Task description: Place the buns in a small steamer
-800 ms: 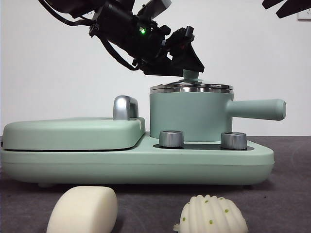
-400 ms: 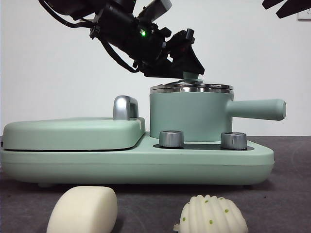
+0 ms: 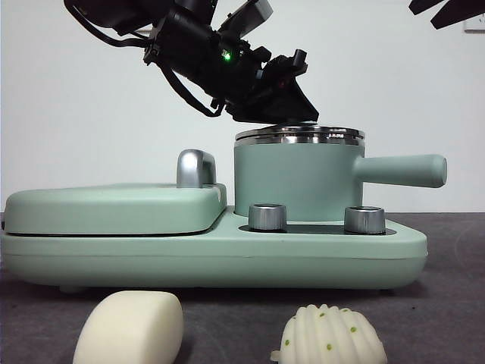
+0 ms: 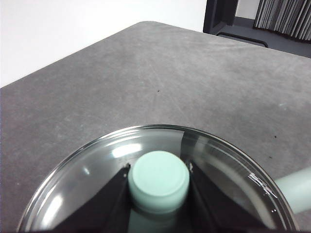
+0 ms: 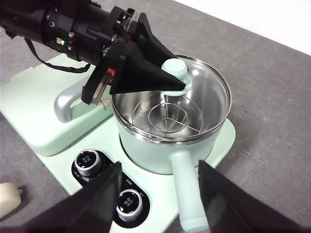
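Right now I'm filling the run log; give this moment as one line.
left gripper: shut on lid knob | lid on small steamer | right gripper: open, waiting | buns: on table

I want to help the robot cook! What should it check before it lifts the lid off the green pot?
1. Left claw closed on the lid's knob: ok.
2. Glass lid sitting on the small steamer: ok, not lifted yet.
3. Right claw out of the way: ok, open, above the steamer's handle.
4. Smooth bun and ribbed bun waiting on the table: ok.
5. Steamer free of food: ok, only a metal rack shows.
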Controlling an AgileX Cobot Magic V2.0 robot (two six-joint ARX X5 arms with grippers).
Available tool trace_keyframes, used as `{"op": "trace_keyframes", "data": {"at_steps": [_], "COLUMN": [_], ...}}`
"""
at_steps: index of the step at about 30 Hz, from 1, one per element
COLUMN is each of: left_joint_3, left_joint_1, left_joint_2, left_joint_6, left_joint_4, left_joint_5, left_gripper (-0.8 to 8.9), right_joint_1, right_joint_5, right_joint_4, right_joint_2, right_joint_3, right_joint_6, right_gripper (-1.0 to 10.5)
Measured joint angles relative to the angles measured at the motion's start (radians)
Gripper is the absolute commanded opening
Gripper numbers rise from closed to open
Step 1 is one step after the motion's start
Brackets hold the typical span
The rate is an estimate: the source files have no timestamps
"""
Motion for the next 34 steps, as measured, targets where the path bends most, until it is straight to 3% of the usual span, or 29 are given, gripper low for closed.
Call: {"op": "trace_keyframes", "data": {"at_steps": [13,20,26,29,34], "left_joint_3": [0.000,0.000,0.000,0.000,0.000], "left_joint_1": [0.002,0.027,0.059,0.081,0.105], "left_joint_2": [-0.024,-0.170,-0.315,-0.376,-0.483], "left_joint_6": [0.015,0.010,-0.045,-0.071,-0.089], "left_joint_4": [-0.031,-0.105,-0.322,-0.464,-0.643], "left_joint_5": [-0.002,-0.005,-0.006,-0.020,-0.154], "left_gripper": [0.07,0.07,0.10,0.11,0.11], "right_joint_1": [0.000,0.000,0.000,0.016,0.101], "right_joint_5": [0.000,0.000,0.000,0.002,0.002], "right_joint_4": [0.000,0.000,-0.002,-0.007,-0.021], "right_joint_2": [0.000,0.000,0.000,0.000,0.000], "right_joint_3": [0.000,0.000,0.000,0.000,0.000], "right_joint_6": [0.000,0.000,0.002,0.005,0.005], "right_gripper": [2.5,2.5,2.6,3.2,3.6]}}
